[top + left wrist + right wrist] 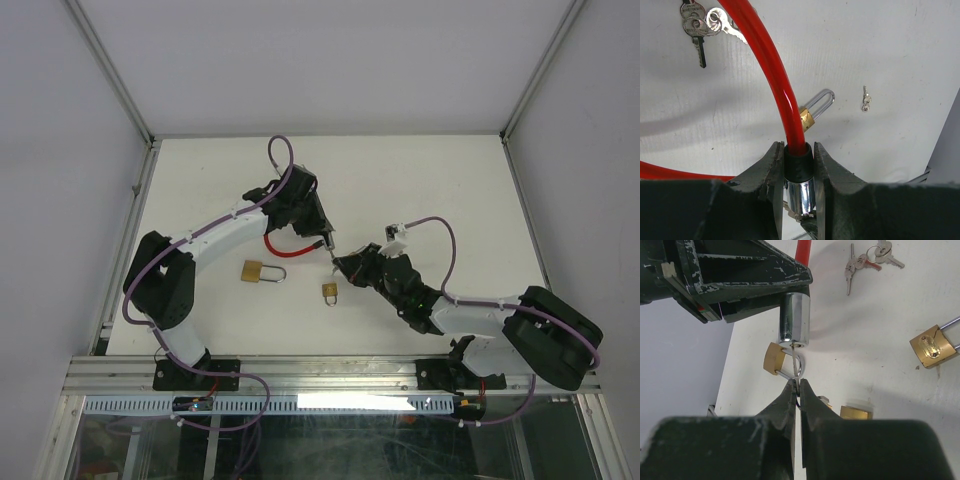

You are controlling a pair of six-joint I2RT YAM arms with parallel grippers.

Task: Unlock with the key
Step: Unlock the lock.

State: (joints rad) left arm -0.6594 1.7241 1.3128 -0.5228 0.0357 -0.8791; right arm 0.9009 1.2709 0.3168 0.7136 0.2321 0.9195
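The lock is a red cable (771, 65) ending in a black collar and a chrome cylinder (801, 195). My left gripper (799, 160) is shut on that collar and cylinder, holding it above the table. In the right wrist view the cylinder (795, 320) points its keyhole toward me. A thin silver key (797, 367) sits in the keyhole. My right gripper (800, 385) is shut on the key's head. In the top view the left gripper (325, 238) and the right gripper (338, 262) meet tip to tip at mid-table, with the red cable (290, 248) looping left.
A large brass padlock (255, 271) lies left of the grippers and a small brass one (329, 292) just below them. A bunch of keys (700, 25) and a tiny loose key (866, 98) lie on the white table. Grey walls enclose the sides and back.
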